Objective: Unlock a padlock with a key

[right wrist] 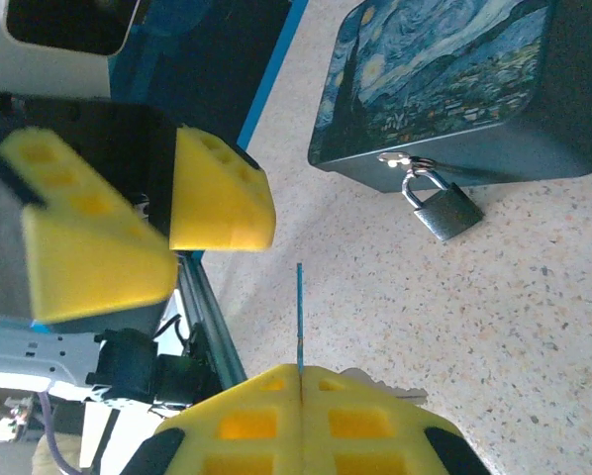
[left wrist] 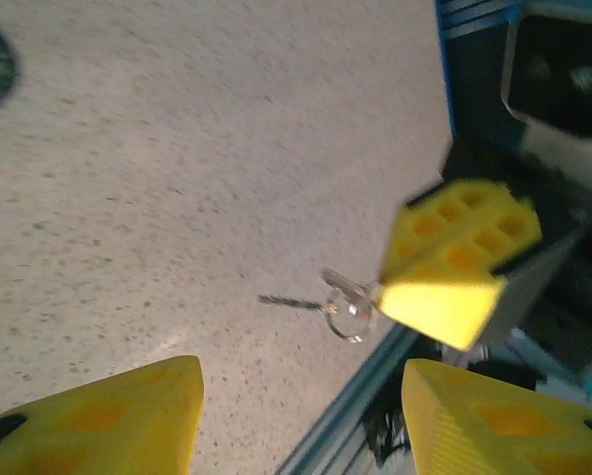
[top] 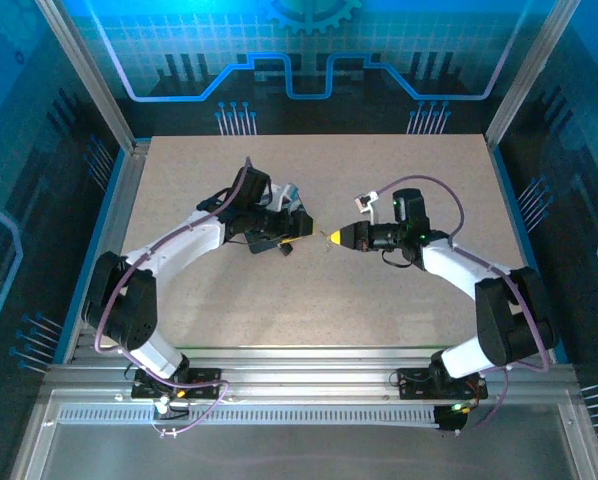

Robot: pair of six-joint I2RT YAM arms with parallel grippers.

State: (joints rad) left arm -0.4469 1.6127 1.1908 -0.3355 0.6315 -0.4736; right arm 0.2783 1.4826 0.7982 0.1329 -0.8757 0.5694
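Bases of the two arms sit at the near edge of a speckled beige worktop [top: 379, 300], and both arms reach in toward its middle. From above, the left tool [top: 287, 240] and the right tool [top: 332, 237] face each other there, tips close but not touching.

The right tool's yellow pads are pressed together on the key [right wrist: 299, 307]. Its own wrist camera sees the key edge-on, as a thin sliver standing out of the seam between the pads. The left tool's pads stand well apart, with nothing between them.

Beyond the key, ahead of the right tool, a dark blue tin [right wrist: 444, 79] painted with a swirling night sky stands on the worktop. The padlock [right wrist: 446, 211] hangs by its closed shackle from a small hasp [right wrist: 400, 158] on the tin's side wall, well apart from the key.

Judged from this, the key is in hand but the padlock is still locked. Reaching the keyhole, inserting, turning and freeing the shackle all remain. The keyhole itself cannot be made out.

The left wrist camera gives the key side-on, blurred, with its blade pointing out and a small ring [left wrist: 347, 319] at its head, detail the edge-on look cannot give. The right wrist camera gives padlock and hasp sharply; from above I cannot make them out.
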